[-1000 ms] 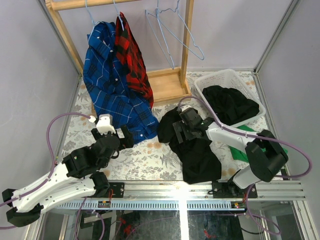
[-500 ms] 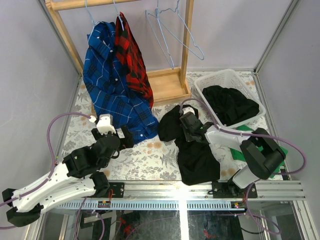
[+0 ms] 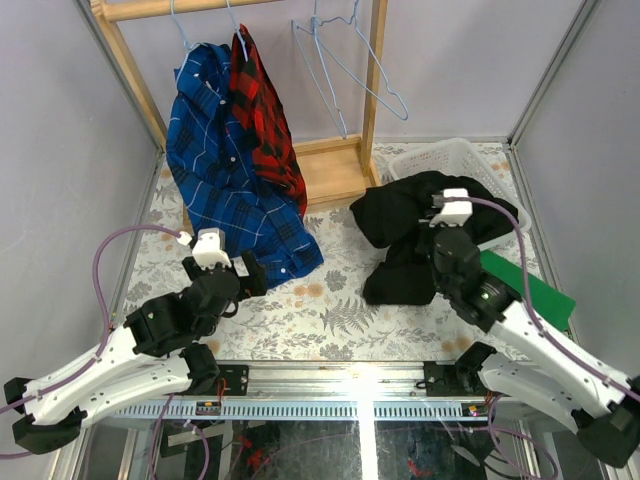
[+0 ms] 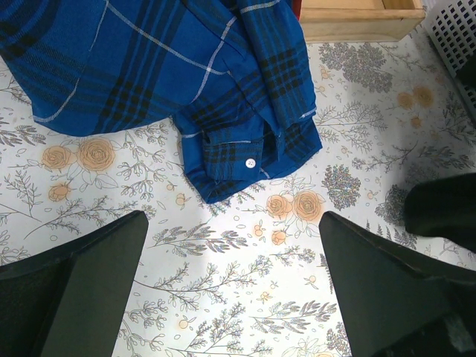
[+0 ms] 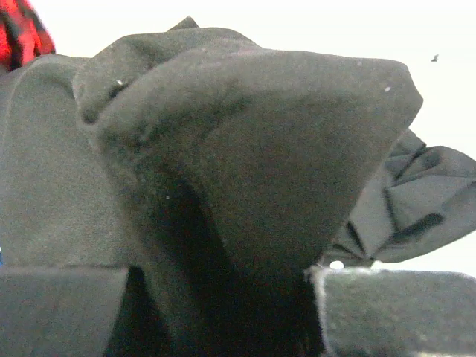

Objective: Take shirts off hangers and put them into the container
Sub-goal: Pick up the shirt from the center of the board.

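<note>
Left arm (image 3: 130, 350) stretches low, left fingers (image 4: 74, 290) spread wide; right arm (image 3: 510, 320) reaches forward, right fingers (image 5: 394, 312) clamped.

You see the flower-printed worktop (image 4: 245, 290) spread beneath the left jaws, the wooden rack (image 3: 335, 172) well beyond them at the back, and a flat green cloth (image 3: 535, 292) lying near the right jaws, on their right.

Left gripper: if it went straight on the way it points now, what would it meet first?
Probably the blue plaid shirt's cuff, lying on the floral table just ahead of the open left gripper. Depth is unclear; it could touch table first.
</note>
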You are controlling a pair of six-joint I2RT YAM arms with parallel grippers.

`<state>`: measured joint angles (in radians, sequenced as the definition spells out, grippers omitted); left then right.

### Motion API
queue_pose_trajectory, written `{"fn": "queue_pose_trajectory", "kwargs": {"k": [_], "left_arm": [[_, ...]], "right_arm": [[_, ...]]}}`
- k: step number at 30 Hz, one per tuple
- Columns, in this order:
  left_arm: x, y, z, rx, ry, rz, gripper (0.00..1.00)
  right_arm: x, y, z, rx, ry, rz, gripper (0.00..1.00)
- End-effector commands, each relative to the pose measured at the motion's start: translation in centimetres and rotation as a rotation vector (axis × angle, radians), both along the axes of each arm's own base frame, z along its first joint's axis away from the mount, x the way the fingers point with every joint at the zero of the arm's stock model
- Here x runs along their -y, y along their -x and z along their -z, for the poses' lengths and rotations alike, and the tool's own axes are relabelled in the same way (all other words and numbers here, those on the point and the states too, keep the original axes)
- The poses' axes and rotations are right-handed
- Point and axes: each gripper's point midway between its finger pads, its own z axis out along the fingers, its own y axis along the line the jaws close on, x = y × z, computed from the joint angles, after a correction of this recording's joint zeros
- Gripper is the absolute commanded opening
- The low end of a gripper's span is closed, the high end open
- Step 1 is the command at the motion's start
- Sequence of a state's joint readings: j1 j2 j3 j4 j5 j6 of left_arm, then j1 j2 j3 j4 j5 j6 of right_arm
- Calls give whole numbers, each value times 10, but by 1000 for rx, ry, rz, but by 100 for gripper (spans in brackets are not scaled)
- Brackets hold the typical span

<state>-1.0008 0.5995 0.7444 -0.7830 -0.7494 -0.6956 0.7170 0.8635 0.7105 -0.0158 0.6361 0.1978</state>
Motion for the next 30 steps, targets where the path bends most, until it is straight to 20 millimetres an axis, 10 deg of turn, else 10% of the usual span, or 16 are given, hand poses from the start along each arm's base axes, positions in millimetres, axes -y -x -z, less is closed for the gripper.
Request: {"fn": "queue_pose_trajectory", "kwargs": {"k": [1, 16, 30], "left_arm": [[-3, -2, -7, 21, 13, -24, 100], [-2, -1, -7, 18, 8, -10, 100], [-7, 1, -12, 34, 32, -17, 100]], "right_arm": [[48, 9, -53, 192, -34, 191, 0], [106, -4, -118, 171, -128, 352, 0], [141, -117, -178, 50, -158, 278, 0]]}}
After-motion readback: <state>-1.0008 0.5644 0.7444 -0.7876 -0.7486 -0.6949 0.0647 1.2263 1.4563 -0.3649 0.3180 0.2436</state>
